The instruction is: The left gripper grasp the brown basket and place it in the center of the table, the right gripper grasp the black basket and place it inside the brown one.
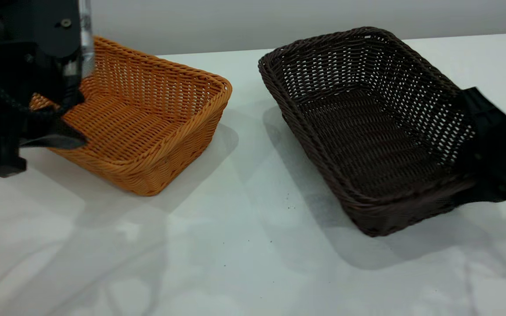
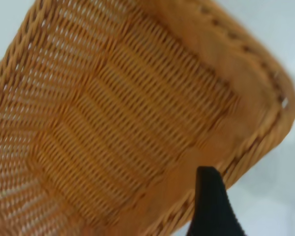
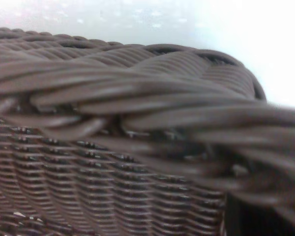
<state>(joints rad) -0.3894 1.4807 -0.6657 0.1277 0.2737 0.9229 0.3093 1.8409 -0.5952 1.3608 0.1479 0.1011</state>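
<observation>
The white counter (image 1: 244,245) carries both baskets, well apart. The black basket (image 1: 367,131) sits right, its long axis running far-left to near-right; the right hand (image 1: 477,145) grasps its right rim. The brown basket (image 1: 147,118), left, is not yet grasped by the left hand (image 1: 66,120).

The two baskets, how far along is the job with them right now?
Nothing looks finished. The brown basket sits left of the table's middle, with the left gripper open above its wall. The right gripper is at the black basket's right rim. Left to do: centre the brown basket, then nest the black one inside.
</observation>
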